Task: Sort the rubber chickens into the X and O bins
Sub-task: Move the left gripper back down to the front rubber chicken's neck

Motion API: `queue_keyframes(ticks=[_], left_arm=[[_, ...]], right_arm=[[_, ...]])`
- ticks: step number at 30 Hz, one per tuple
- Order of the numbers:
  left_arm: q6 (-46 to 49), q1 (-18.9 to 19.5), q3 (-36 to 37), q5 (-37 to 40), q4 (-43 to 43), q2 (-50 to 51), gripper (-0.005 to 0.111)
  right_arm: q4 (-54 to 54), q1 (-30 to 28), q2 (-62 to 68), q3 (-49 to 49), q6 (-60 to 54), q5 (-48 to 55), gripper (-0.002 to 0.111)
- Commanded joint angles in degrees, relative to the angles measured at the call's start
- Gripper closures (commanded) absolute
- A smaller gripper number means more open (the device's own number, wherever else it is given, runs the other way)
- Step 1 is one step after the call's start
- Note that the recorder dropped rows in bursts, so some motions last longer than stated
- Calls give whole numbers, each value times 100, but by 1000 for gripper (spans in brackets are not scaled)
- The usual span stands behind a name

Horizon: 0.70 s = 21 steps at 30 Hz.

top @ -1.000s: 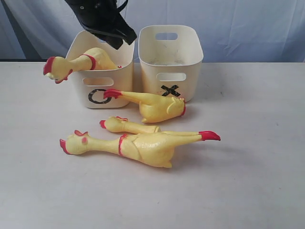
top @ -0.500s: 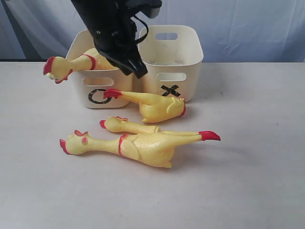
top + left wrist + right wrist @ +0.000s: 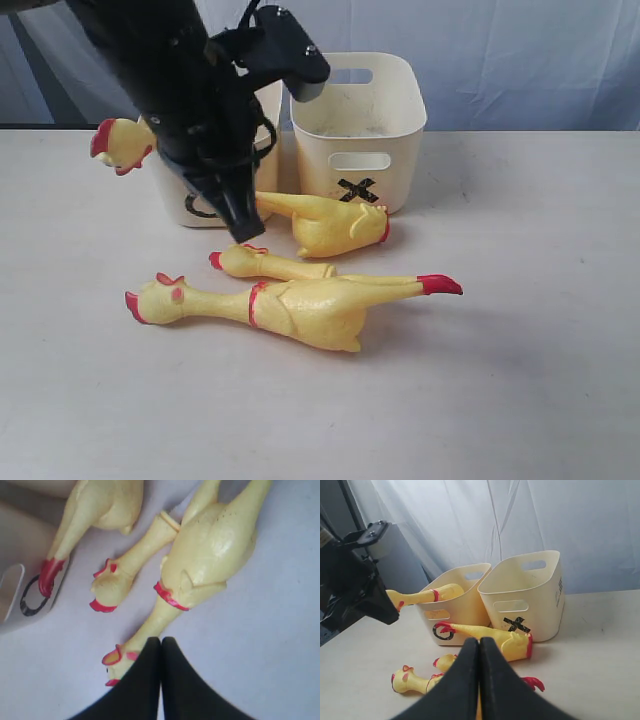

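— Exterior view: how many chickens?
— Four. One chicken (image 3: 120, 143) in the O bin (image 3: 470, 607). A long chicken (image 3: 300, 308), neck piece (image 3: 270, 264) and body piece (image 3: 335, 225) lie on the table (image 3: 520, 330) before it and the X bin (image 3: 385, 120).
— Pincers?
— Two, both closed, empty. The left pincer (image 3: 243, 232) hovers over the table chickens; the right pincer (image 3: 480, 641) is well back.

The O bin (image 3: 168, 195) sat left of the X bin (image 3: 385, 150), upper centre. One chicken (image 3: 120, 143) lay in the O bin; three others (image 3: 300, 305) lay below them.

A whole chicken (image 3: 210, 555) fills mid-frame. The black gripper (image 3: 161, 641), tips pressed together, overlaps its head at the frame's edge. Beside it lie a head-and-neck piece (image 3: 127, 570) and a leg piece (image 3: 92, 510), whose red foot is by the O tub (image 3: 12, 592).
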Motion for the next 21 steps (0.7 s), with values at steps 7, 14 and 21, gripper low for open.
queue_keyframes(ticks=[7, 14, 21], left_arm=[[1004, -44, 1825, -681, 80, -688, 107], [2134, -44, 3067, -1892, 790, -730, 107], [2265, -44, 3750, -3430, 1551, -730, 99]], right_arm=[[-2, 53, 27, -36, -34, -2, 109], [-2, 196, 27, -36, -34, 7, 109], [-2, 196, 27, -36, -34, 7, 109]])
